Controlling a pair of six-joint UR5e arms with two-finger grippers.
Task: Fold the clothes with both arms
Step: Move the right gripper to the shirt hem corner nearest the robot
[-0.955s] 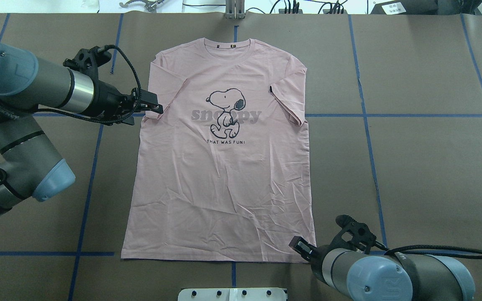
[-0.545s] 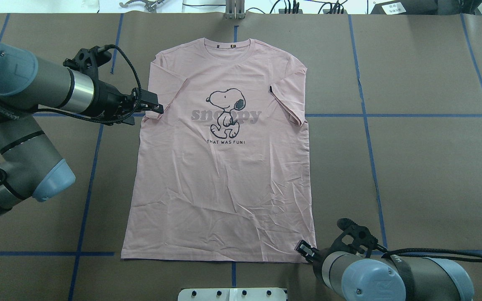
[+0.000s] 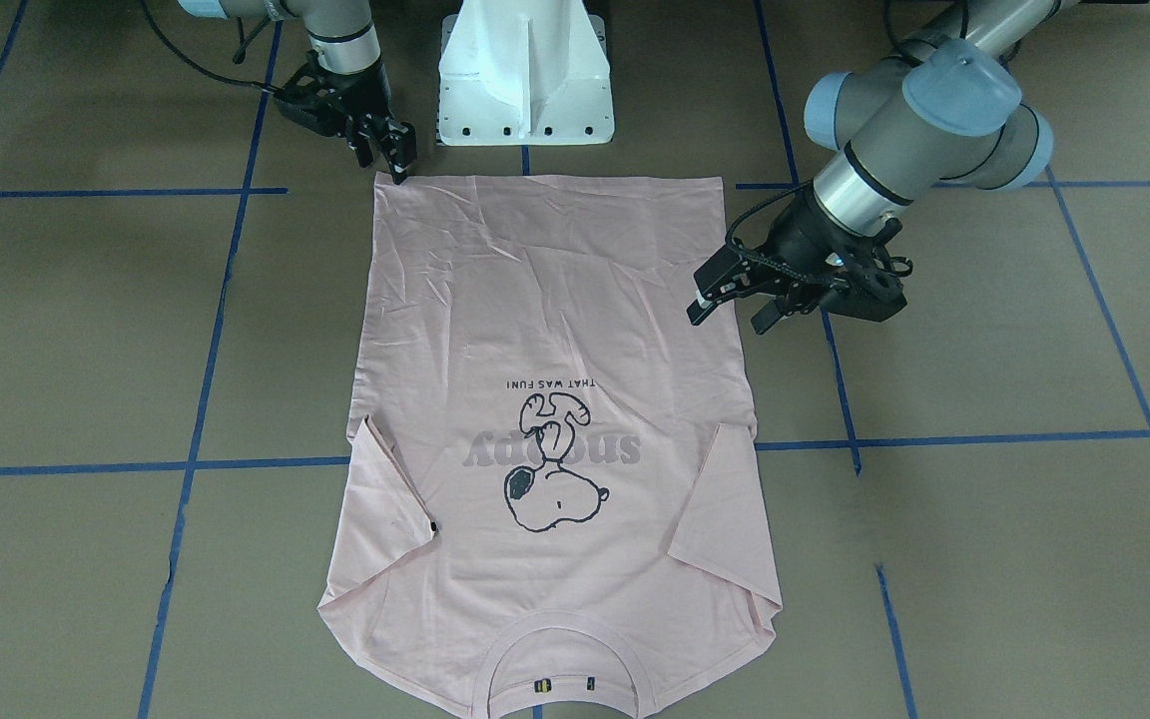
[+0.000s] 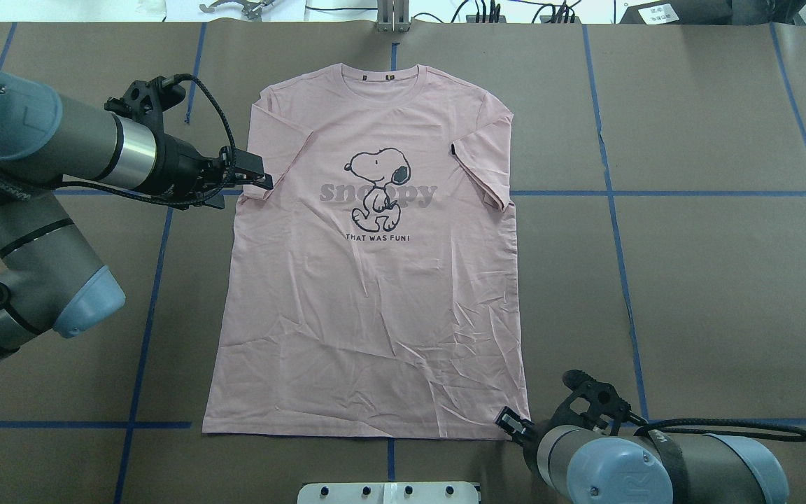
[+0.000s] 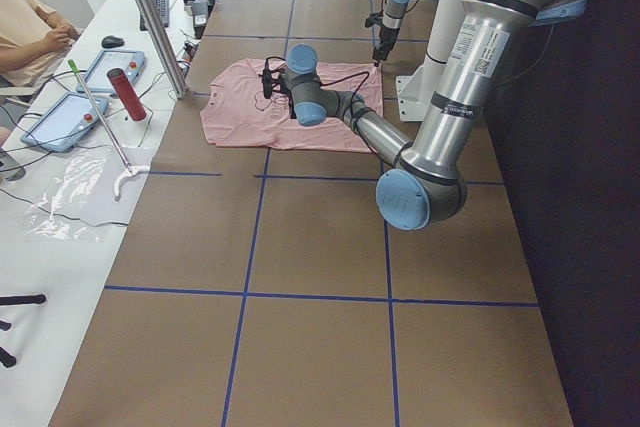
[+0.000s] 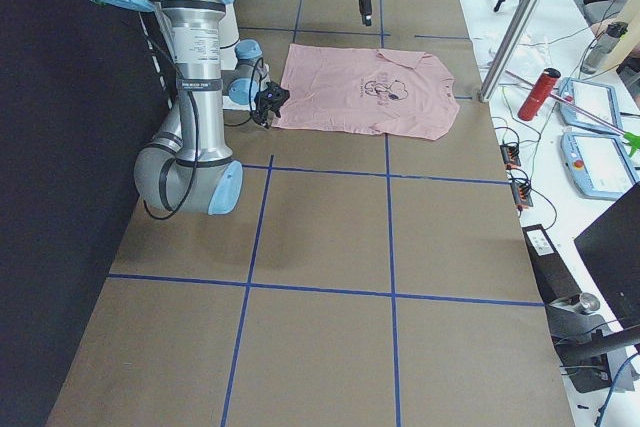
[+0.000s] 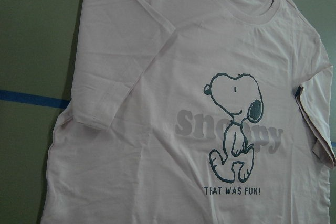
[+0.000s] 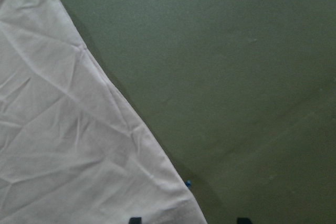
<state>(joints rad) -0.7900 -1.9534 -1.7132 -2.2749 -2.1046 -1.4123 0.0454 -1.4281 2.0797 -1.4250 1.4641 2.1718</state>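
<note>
The light pink T-shirt lies flat and face up on the brown table, collar away from the robot, the dog print in the middle. My left gripper hovers open at the shirt's left sleeve hem; in the front-facing view the left gripper stands raised off the cloth. Down at the near right hem corner, my right gripper is open. In the right wrist view the two dark fingertips straddle that corner of the T-shirt. Neither gripper holds cloth.
The white pedestal stands just behind the shirt's hem. Blue tape lines cross the brown table. Beyond the table's far edge a side bench carries tablets and a red bottle, and a person sits there.
My right gripper has moved a little toward the robot and lower, closing in on the hem corner. The left arm and the shirt have hardly moved.
</note>
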